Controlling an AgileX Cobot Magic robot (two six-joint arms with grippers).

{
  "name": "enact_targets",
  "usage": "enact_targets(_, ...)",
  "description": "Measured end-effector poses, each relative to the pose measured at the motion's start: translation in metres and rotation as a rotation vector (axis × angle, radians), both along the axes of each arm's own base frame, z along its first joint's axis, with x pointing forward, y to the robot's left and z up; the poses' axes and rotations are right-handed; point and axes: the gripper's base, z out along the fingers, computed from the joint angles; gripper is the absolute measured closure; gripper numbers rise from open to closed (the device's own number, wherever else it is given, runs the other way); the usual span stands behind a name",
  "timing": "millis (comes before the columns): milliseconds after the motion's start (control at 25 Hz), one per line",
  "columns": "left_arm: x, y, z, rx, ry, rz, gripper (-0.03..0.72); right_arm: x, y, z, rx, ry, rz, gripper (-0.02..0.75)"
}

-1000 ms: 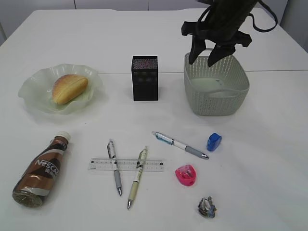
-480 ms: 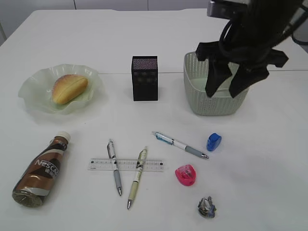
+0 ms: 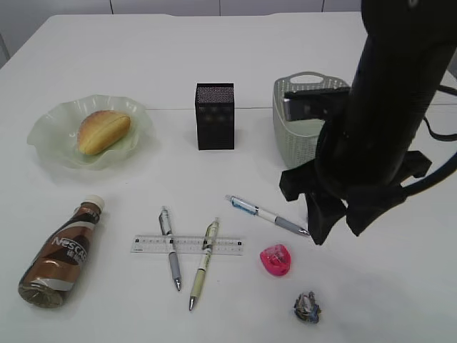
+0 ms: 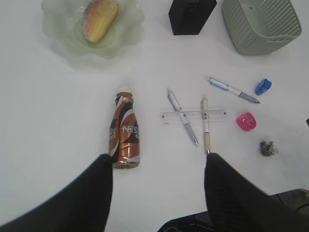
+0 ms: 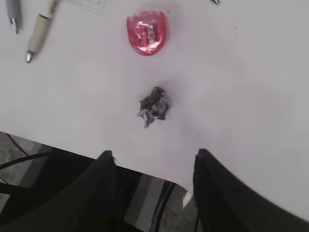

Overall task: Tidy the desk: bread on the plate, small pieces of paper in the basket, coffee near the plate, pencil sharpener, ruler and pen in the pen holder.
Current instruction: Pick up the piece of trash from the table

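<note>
The white counter (image 3: pixel 214 64) held everything. The right arm's claw (image 3: pixel 335 225) hung with jaws apart, grasping nothing, over the near right part; the left claw (image 4: pixel 159 193) was likewise spread and empty above the near edge. The basket (image 3: pixel 300 107) stood at about one o'clock from the counter's middle, half hidden by the arm. The bread (image 3: pixel 103 131) lay in the plate (image 3: pixel 50 136) at ten o'clock, the coffee bottle (image 3: pixel 63 254) on its side at eight, the pen holder (image 3: pixel 215 116) at twelve.

The crumpled paper scrap (image 5: pixel 153 106) sat at five o'clock, near the counter's front edge (image 5: pixel 145 166). A low or skewed approach could likely nudge it off that edge, and the pink sharpener (image 5: pixel 147 33) nearby could be clipped by a jaw. The blue sharpener was probably hidden behind the arm. Open room lay right of the scrap; pens (image 3: pixel 268 214) and ruler (image 3: pixel 187 245) crowded the left.
</note>
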Motion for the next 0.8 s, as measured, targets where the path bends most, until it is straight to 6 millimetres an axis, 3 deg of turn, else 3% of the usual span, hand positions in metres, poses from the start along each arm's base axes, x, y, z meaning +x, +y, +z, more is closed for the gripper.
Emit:
enact_targets(600,0.000,0.000,0.000,-0.001,0.000,0.000,0.246,0.004,0.012,-0.058,-0.041,0.169,-0.026,0.352)
enact_targets(800,0.000,0.000,0.000,0.003,0.000,0.001,0.246,0.001,0.024,-0.081,-0.036,0.166,-0.008,0.352)
